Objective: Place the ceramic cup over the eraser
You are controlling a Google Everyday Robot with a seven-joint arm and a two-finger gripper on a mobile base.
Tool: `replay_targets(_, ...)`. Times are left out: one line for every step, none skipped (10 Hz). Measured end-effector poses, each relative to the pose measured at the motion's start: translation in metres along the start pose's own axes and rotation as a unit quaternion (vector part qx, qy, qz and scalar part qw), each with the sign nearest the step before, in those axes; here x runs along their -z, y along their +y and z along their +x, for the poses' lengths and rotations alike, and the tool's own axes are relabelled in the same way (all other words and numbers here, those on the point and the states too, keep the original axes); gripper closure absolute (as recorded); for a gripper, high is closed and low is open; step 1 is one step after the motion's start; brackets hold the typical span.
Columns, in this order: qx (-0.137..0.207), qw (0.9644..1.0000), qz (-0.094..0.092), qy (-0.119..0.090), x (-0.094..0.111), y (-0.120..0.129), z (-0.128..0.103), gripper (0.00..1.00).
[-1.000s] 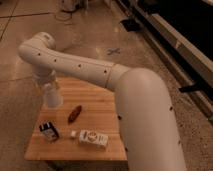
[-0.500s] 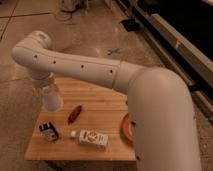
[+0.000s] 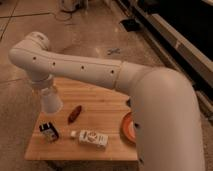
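Your gripper [image 3: 46, 89] sits at the left of the frame, just under the ribbed wrist, at the top of the ceramic cup [image 3: 51, 102]. It is clenched on the cup.

Look next at the white arm [image 3: 150, 105]. It fills the lower right of the frame, runs up and left across the table to a bend at the upper left, then drops to the wrist.

Under it you have the wooden table [image 3: 102, 102], in the lower middle of the frame.

An orange bowl [image 3: 127, 128] rests near the table's right edge, partly covered by the arm.

A white printed bottle [image 3: 93, 138] lies flat near the table's lower edge, left of the bowl.

The ceramic cup hangs at the table's left side with its wider end down. It does not touch the wood.

A reddish-brown oblong thing [image 3: 74, 114] lies tilted just right of the cup.

The eraser [image 3: 49, 132] lies below the cup in the frame, near the table's lower left corner, uncovered and apart from the cup.

The bottle's white cap points toward the eraser.
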Motion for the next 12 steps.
replay_targets(0.000,1.0000,0.000,0.000,-0.001,0.000,0.000,1.00)
replay_targets(0.000,1.0000,0.000,0.000,0.000,0.000,0.000,1.00)
replay_targets(0.001,1.0000,-0.001,-0.001,-0.001,0.000,-0.001,1.00)
replay_targets(0.007,1.0000,-0.001,0.002,0.004,-0.005,-0.004,1.00)
replay_targets(0.013,0.9999,0.000,0.004,0.007,-0.011,-0.008,1.00)
replay_targets(0.018,0.9998,0.001,0.007,0.010,-0.017,-0.012,1.00)
replay_targets(0.026,0.9996,0.002,0.011,0.013,-0.026,-0.017,1.00)
replay_targets(0.033,0.9994,0.004,0.013,0.015,-0.035,-0.022,1.00)
replay_targets(0.042,0.9990,0.002,0.015,0.016,-0.044,-0.028,1.00)
replay_targets(0.051,0.9986,0.001,0.016,0.015,-0.051,-0.033,1.00)
replay_targets(0.059,0.9982,-0.002,0.015,0.014,-0.058,-0.039,1.00)
replay_targets(0.063,0.9979,-0.004,0.013,0.012,-0.062,-0.043,1.00)
